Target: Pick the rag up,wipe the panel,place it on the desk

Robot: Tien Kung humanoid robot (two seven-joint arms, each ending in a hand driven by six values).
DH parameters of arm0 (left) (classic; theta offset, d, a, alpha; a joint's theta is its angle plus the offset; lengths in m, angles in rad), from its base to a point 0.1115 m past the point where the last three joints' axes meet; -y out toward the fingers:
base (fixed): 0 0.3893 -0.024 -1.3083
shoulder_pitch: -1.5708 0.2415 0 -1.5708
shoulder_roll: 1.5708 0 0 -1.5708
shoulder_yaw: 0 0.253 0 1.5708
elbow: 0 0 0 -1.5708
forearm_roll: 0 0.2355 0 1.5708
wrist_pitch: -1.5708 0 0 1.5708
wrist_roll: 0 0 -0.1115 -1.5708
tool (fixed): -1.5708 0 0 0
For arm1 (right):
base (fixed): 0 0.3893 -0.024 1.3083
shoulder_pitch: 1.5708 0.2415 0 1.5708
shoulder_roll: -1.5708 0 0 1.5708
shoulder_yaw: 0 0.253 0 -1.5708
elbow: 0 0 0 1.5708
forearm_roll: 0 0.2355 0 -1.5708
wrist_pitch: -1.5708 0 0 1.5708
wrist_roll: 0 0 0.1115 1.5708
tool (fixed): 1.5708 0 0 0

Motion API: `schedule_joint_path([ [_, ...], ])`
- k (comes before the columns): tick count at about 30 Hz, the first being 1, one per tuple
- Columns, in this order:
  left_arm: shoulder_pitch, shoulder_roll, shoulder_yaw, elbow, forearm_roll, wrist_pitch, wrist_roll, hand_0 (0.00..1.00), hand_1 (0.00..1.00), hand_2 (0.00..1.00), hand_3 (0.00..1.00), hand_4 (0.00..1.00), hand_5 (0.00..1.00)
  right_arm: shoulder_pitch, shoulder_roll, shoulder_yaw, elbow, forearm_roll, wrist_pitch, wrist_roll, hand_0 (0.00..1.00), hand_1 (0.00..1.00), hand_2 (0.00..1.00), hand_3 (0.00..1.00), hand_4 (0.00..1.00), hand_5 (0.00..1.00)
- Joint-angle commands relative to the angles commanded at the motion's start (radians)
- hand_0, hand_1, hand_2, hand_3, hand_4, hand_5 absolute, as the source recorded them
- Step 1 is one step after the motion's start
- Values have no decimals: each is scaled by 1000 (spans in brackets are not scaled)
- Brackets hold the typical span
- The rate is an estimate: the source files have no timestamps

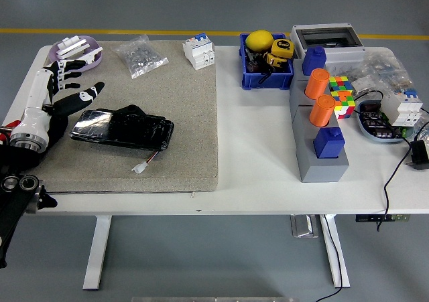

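A glossy black panel [100,129] lies on the grey felt mat [181,114], left of its middle. A crumpled black rag [136,114] rests on the panel's top. A thin wire with a white connector [139,168] trails from the panel's front edge. My left hand [70,88] hovers just left of the panel with white-and-black fingers [50,81] spread, holding nothing and clear of the rag. The right arm is out of view.
A purple dish [77,53] sits at the mat's far-left end, and a bag of small parts and a white breaker [199,51] are at its far edge. A blue bin [265,78], grey stand with orange cylinders [320,104] and cluttered parts fill the right.
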Motion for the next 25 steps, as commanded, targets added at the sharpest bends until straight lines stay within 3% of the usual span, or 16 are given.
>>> schedule_joint_path([
  [17, -1, -2, -33, 3, 8, -4, 6, 595, 730, 758, 659, 869, 201, 13, 15, -2, -2, 2, -2, 2, 747, 595, 615, 558, 962, 476],
  [25, -9, 9, -50, -5, 15, -8, 12, 598, 730, 759, 658, 868, 205, 25, 18, -2, 0, -9, -3, 2, 747, 596, 615, 558, 963, 475],
])
